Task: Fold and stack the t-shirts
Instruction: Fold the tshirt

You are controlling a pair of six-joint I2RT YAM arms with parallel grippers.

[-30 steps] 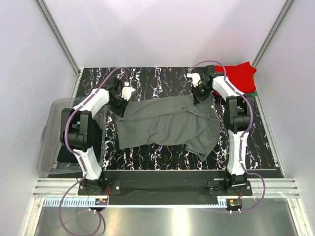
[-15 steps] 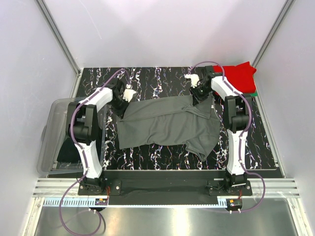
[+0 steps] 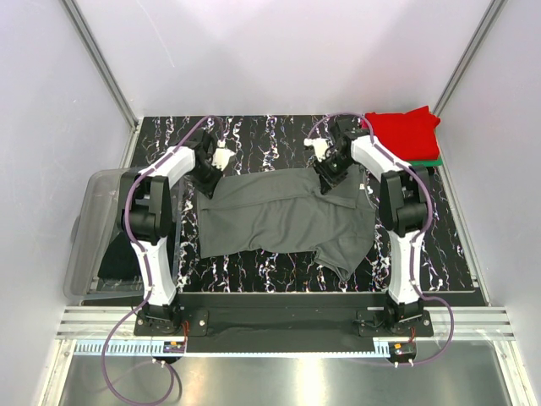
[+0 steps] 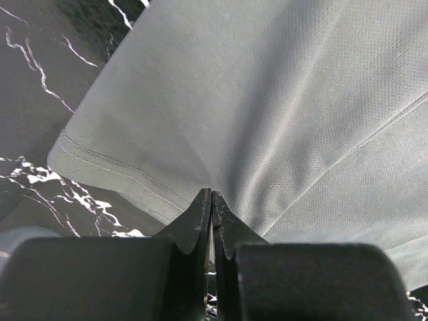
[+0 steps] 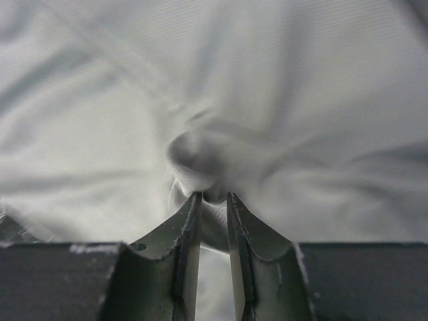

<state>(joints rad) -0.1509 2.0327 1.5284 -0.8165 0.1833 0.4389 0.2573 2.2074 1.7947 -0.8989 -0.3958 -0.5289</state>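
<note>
A dark grey t-shirt [image 3: 279, 211] lies spread across the black marbled table, its right side rumpled and partly doubled over. My left gripper [image 3: 208, 179] is at its far left corner. In the left wrist view the left gripper [image 4: 211, 194] is shut, pinching the stitched hem of the grey t-shirt [image 4: 267, 100]. My right gripper [image 3: 328, 176] is at the far edge right of centre. In the right wrist view the right gripper [image 5: 214, 198] is slightly open at a bunched lump of the same t-shirt [image 5: 301, 100]. A folded red t-shirt [image 3: 404, 131] sits on a green one [image 3: 433, 160] in the far right corner.
A clear plastic tub [image 3: 89, 245] with something dark inside stands off the table's left edge beside the left arm. Metal frame posts and pale walls close in the far corners. Bare marbled table [image 3: 270, 135] shows beyond the grey shirt and along the near edge.
The right gripper has moved left and slightly nearer, dragging the grey shirt's far right part inward. The left gripper has stayed at its corner while its arm straightened up.
</note>
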